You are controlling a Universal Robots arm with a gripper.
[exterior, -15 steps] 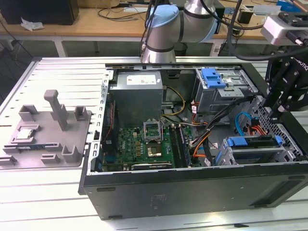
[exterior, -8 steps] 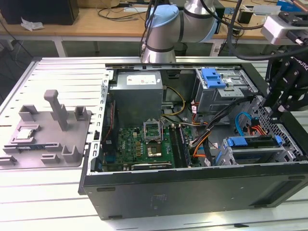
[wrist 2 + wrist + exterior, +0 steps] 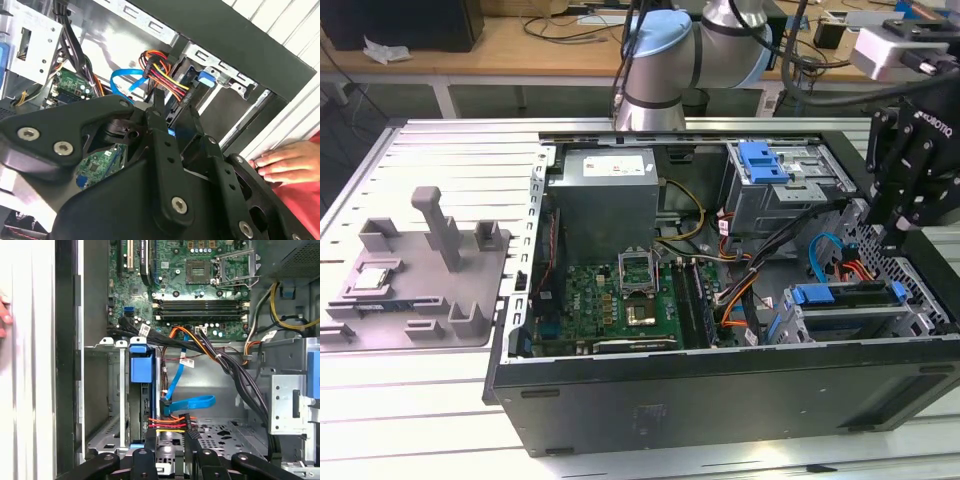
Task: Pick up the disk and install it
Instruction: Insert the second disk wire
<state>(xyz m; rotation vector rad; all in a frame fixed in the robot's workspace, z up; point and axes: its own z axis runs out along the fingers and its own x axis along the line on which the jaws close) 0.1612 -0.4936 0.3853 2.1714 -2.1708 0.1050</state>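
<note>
Disk [image 3: 139, 405] sits edge-on in the drive cage [image 3: 107, 390], at three o'clock of the motherboard [image 3: 200, 285]. Gripper [image 3: 167, 450] hovers at its rear edge; fingers are part open. Installation step: disk already sits in its cage, with no press under way.

Arm [image 3: 705, 35]: silver tubes, pale blue joint caps
Gripper [image 3: 172, 117]: matte black linkage, silver screws
Cables [image 3: 840, 85]: black, looped

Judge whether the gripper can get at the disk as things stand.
Probably yes: the gripper sits close by the disk, which stands in its cage in the open case. The power cable at the disk's end may crowd it.
</note>
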